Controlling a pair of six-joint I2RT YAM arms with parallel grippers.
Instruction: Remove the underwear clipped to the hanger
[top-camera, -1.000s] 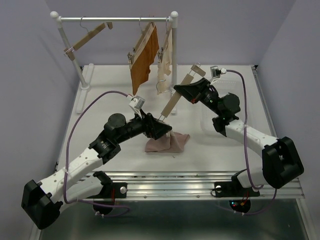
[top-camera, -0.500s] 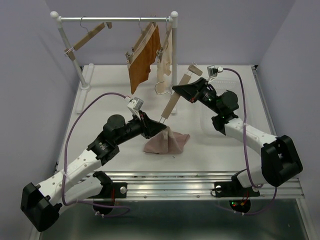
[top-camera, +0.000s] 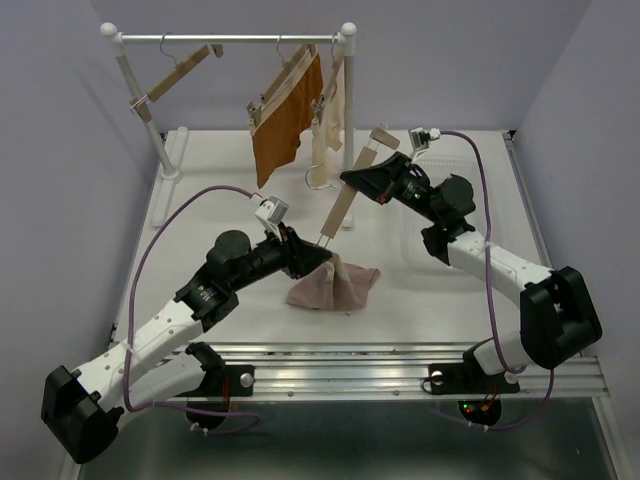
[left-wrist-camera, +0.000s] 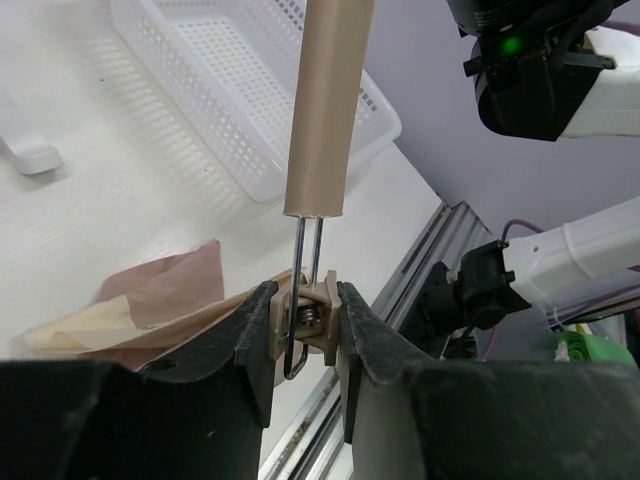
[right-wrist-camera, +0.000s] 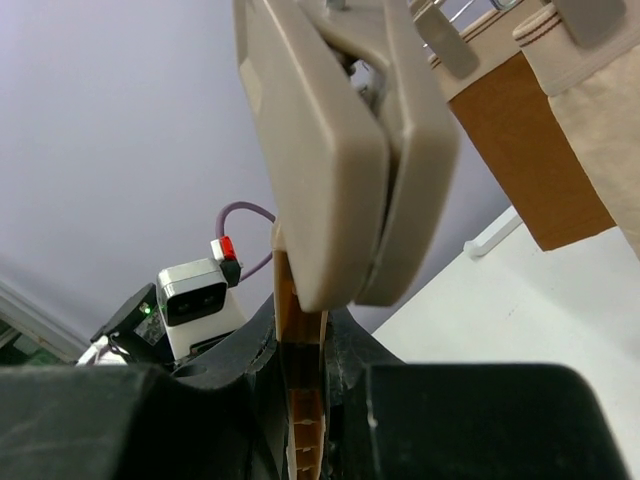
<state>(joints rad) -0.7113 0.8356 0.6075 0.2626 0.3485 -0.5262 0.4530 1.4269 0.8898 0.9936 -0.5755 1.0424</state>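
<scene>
Lavender walls surround a white worktop (top-camera: 220, 190). The left fingers (left-wrist-camera: 255, 345) pinch shut on the clip (left-wrist-camera: 310, 312) over the worktop's middle. The right fingers (top-camera: 368, 181) clamp the wooden hanger (top-camera: 345, 205), now held about as high as a second ago. That draws the pinkish-beige underwear (top-camera: 335, 285) into a peak, so it is probably not yet free.

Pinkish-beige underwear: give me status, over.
Left end effector shut on the hanger clip; right end effector shut on the hanger bar. Pinkish-beige underwear heaped on table, one corner apparently in that clip. Nothing in the way.
</scene>
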